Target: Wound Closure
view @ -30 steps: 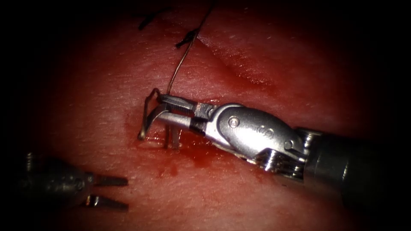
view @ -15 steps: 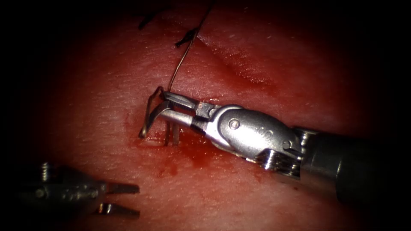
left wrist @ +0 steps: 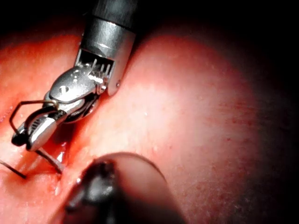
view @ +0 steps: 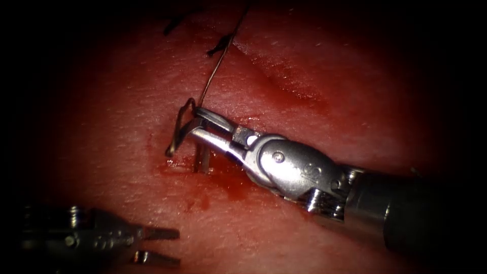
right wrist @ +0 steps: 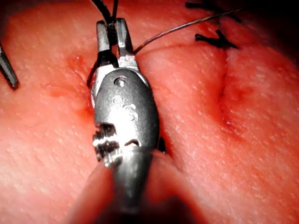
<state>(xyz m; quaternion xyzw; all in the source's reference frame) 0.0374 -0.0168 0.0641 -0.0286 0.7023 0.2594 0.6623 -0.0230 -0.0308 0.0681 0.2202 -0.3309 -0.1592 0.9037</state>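
Since the left tool [view: 162, 246] sits nearest the endoscope, start there: its jaws are parted and hold nothing, well short of the needle [view: 178, 133] and on the same side of the cut [view: 284, 76], to its left. Farther in, the right tool [view: 195, 122] is clamped on the needle close to the end where the thread [view: 215, 68] joins. The needle's curve hangs down from the jaws to the tissue [view: 355, 116]; I can't tell if the tip is actually in or just touching, near the red fluid [view: 228, 180]. My take: the needle is stiff, light and slick, so it'll twist unless gripped flat across the body, back from the tip. Beyond the needle, the limp, easily snagged thread runs up past dark cut ends [view: 219, 46].
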